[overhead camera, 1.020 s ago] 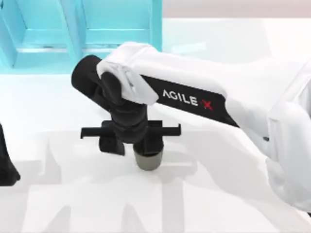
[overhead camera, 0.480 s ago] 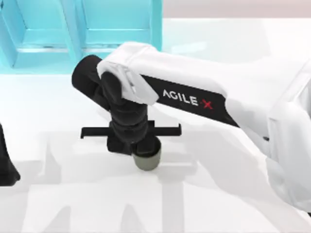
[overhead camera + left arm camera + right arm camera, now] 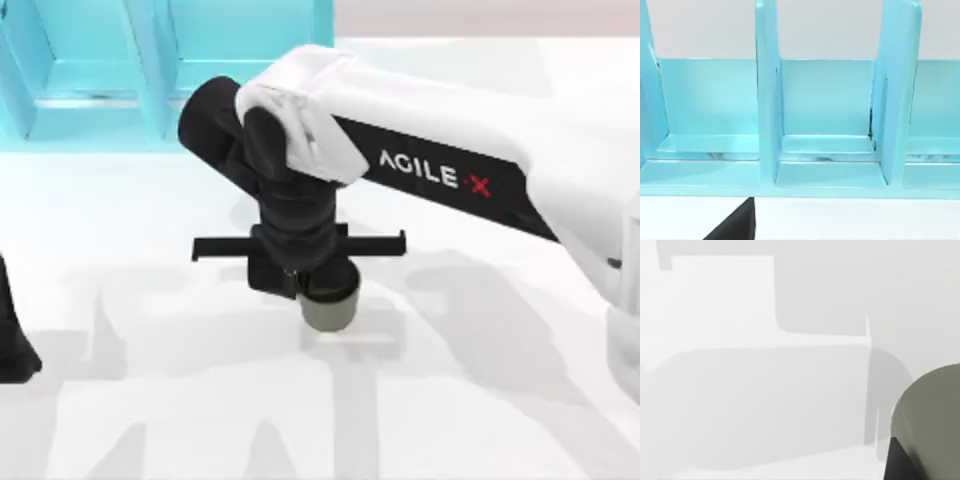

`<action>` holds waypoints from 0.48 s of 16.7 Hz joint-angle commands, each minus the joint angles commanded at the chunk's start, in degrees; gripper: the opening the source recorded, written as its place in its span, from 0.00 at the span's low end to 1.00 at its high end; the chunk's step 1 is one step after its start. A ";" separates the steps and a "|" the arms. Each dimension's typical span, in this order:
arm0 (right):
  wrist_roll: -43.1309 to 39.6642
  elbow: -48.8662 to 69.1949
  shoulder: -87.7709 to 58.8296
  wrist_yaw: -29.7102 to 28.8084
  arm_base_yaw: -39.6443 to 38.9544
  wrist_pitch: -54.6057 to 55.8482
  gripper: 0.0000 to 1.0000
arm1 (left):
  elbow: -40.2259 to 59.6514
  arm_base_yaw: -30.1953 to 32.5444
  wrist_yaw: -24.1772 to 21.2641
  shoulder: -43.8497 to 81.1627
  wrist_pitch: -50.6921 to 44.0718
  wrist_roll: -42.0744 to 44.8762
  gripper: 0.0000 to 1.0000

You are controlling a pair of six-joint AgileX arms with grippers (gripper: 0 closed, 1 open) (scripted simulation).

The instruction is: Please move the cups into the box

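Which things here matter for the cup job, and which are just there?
Job: cup, clamped in the right gripper at table centre; light blue box at the back left.
Not in play: left arm, parked at the left edge; white table.

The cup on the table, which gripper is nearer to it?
Right. The right gripper is clamped on the cup; the left arm sits parked at the table's left edge.
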State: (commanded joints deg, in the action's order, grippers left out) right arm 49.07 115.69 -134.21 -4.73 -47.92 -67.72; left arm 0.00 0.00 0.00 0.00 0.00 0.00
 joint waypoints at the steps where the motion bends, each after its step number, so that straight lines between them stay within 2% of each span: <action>1: -0.96 -1.44 2.51 0.08 0.95 -0.76 0.00 | 0.00 0.00 0.00 0.00 0.00 0.00 1.00; 8: -6.41 -9.52 15.50 0.68 6.04 -5.64 0.00 | 0.00 0.00 0.00 0.00 0.00 0.00 1.00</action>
State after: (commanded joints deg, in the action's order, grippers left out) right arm 42.66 106.17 -118.71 -4.06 -41.88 -73.35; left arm 0.00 0.00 0.00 0.00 0.00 0.00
